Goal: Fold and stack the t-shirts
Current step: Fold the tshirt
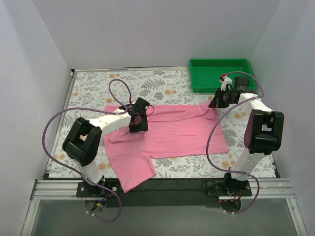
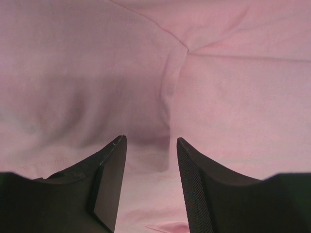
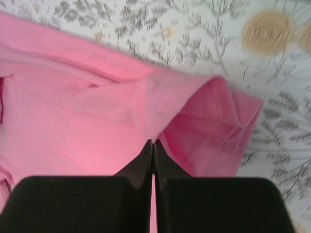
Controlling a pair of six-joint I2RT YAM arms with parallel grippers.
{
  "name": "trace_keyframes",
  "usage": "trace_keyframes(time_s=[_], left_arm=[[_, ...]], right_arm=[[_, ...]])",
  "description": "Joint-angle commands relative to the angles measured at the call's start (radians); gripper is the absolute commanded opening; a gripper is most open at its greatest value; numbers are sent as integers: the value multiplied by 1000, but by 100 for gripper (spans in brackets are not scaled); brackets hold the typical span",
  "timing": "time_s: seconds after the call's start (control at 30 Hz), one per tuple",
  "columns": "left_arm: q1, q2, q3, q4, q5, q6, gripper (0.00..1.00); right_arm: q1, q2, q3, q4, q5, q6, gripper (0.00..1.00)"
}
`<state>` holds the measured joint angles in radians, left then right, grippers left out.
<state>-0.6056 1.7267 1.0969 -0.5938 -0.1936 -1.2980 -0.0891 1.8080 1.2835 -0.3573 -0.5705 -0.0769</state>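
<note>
The shirt [image 1: 172, 132], thin soft pink cloth, lies spread and creased on the flower-printed table [image 1: 162, 83], just short of the green plastic tray [image 1: 196, 78]. The left claw [image 2: 148, 141], with ribbed black pads [image 2: 194, 189], stands part open over a raised fold and grips nothing. The right claw [image 3: 153, 141] is closed tight at the shirt's far right corner. I cannot tell whether it pinches cloth.

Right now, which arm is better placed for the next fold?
Right. The right tool is shut at the far right corner of the t-shirt, apparently pinching its raised edge. The left tool hangs open above the fabric, gripping nothing.
</note>
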Motion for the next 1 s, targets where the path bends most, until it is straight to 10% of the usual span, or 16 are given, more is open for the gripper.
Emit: trace_keyframes(time_s=[0.0, 0.4, 0.97], left_arm=[[0, -70, -15, -4, -10, -1, 43], [105, -73, -6, -4, 9, 17, 41], [81, 20, 156, 164, 42, 148, 51]], right_arm=[[3, -113, -78, 30, 20, 14, 1], [-3, -194, -283, 77, 262, 111, 3], [-49, -217, -208, 124, 160, 226, 56]])
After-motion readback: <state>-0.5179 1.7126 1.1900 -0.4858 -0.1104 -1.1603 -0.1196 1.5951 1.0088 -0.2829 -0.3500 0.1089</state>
